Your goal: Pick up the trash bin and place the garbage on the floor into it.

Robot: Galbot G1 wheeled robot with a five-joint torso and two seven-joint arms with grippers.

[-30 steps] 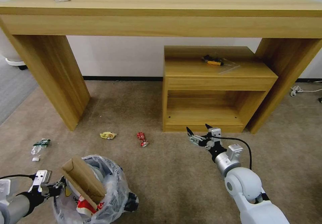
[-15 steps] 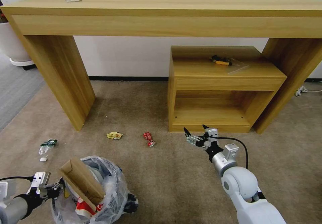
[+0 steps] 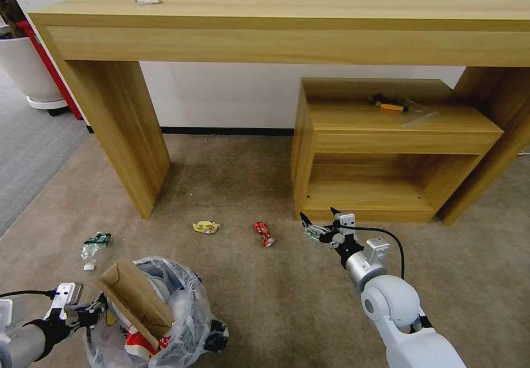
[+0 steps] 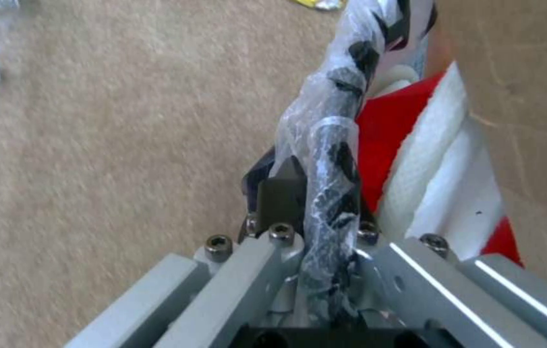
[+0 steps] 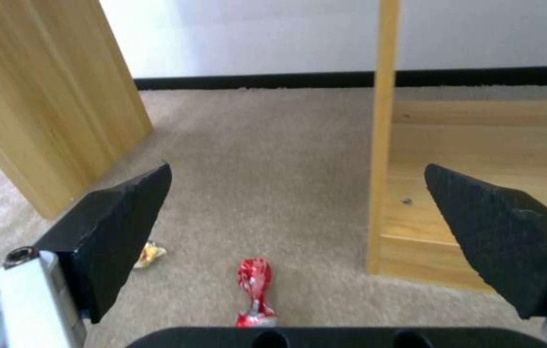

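Observation:
The trash bin, lined with a clear bag, sits low at my left over the beige floor. It holds a cardboard piece and red and white litter. My left gripper is shut on its bagged rim. My right gripper hangs open and empty in front of the small cabinet, just right of a red wrapper. More garbage lies on the carpet: a yellow wrapper and, farther left, a crushed clear bottle.
A long wooden table spans the back, with its left leg standing on the carpet. A low wooden cabinet beneath it carries a yellow-black tool. A white plant pot and grey ribbed carpet lie far left.
The whole picture has shifted right, so the camera has swung left. Both grippers keep their places in the frame; the red wrapper now lies closer to the open right gripper.

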